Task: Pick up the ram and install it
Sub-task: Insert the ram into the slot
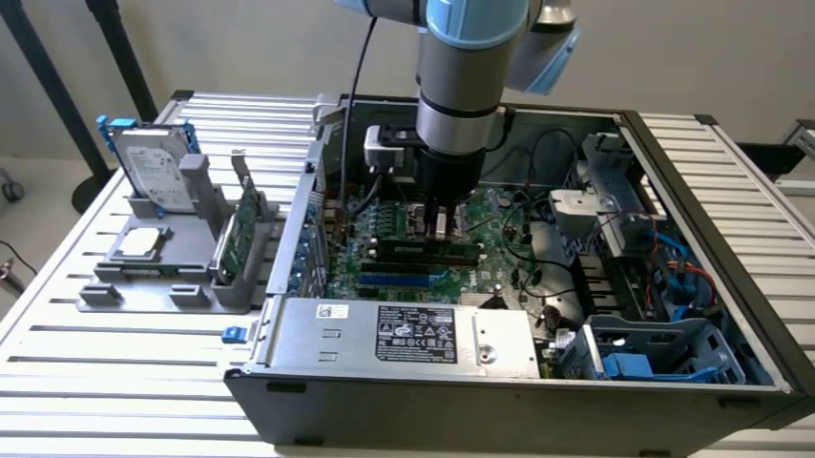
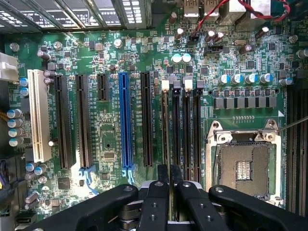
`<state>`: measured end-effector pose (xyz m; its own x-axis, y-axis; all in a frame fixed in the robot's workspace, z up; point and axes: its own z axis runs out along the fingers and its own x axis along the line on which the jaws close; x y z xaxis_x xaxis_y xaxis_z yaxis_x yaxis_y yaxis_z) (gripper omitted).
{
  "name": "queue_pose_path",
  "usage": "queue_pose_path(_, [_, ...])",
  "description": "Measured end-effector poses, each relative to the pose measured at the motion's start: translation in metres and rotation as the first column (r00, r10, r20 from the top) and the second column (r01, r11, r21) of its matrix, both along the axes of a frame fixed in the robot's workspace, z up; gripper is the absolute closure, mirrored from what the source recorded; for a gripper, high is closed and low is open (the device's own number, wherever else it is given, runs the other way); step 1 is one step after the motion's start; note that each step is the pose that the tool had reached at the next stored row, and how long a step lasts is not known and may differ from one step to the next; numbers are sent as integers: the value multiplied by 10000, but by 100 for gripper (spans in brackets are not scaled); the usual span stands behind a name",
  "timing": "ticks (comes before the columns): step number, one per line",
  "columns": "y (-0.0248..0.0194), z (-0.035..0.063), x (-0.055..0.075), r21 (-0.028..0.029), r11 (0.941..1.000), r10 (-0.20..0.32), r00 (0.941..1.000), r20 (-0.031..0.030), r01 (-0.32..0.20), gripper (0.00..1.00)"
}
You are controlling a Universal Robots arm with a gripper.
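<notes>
My gripper reaches down inside the open computer case, just over the motherboard. Its two black fingers are nearly together, pinching the ram. In the wrist view the ram is a thin strip seen edge-on. It runs along the memory slot with the white latch, beside the other black memory slots. In the exterior view the ram is a dark strip lying low at the slots, directly under the gripper.
The empty CPU socket lies right beside the memory slots, and black, blue and white expansion slots lie on the other side. At the exterior view's left a grey fixture holds a hard drive and a green expansion card. The power supply lines the case front.
</notes>
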<state>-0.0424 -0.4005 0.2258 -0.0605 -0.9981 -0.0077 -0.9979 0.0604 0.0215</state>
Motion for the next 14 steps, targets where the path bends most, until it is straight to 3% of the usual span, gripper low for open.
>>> queue_pose_path(14, [0, 11, -13, -54, 9999, 152, 9999, 1, -152, 86])
